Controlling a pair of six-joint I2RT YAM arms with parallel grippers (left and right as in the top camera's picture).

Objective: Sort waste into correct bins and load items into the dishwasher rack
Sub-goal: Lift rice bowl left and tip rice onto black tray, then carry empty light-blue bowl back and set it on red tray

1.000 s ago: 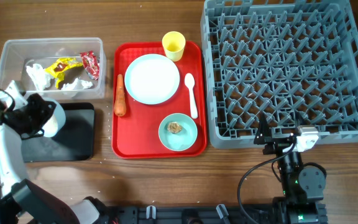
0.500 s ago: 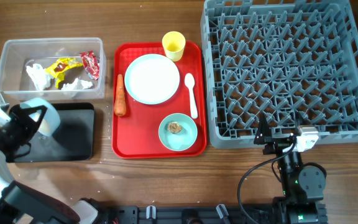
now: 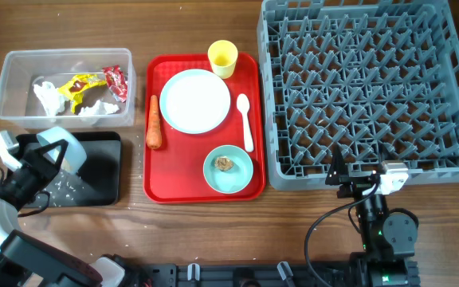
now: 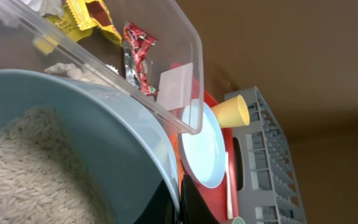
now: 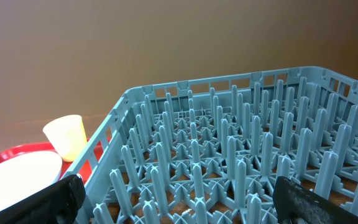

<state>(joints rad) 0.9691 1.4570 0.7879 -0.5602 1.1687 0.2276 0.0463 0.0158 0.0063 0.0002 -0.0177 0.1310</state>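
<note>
My left gripper (image 3: pixel 45 163) is shut on the rim of a pale blue bowl (image 3: pixel 58 143), tilted over the black tray (image 3: pixel 102 159). In the left wrist view (image 4: pixel 174 208) the bowl (image 4: pixel 104 143) holds white rice (image 4: pixel 23 168). Rice grains (image 3: pixel 74 185) lie on the black tray. The clear tub (image 3: pixel 6 80) holds a yellow wrapper (image 3: pixel 82 83), a red wrapper (image 3: pixel 115 80) and tissue (image 3: pixel 48 97). My right gripper (image 3: pixel 349 177) is open and empty at the front edge of the grey rack (image 3: pixel 365 80), as the right wrist view (image 5: pixel 179 202) shows.
The red tray (image 3: pixel 154 187) carries a carrot (image 3: pixel 154 123), the plate (image 3: pixel 194 100), a yellow cup (image 3: pixel 222 57), a white spoon (image 3: pixel 245 119) and a second bowl (image 3: pixel 241 179) with a brown lump (image 3: pixel 225 163). The rack is empty.
My left gripper has turned almost in place, tipping the bowl over the black tray. Rice grains now lie on the tray. The right arm has not moved.
</note>
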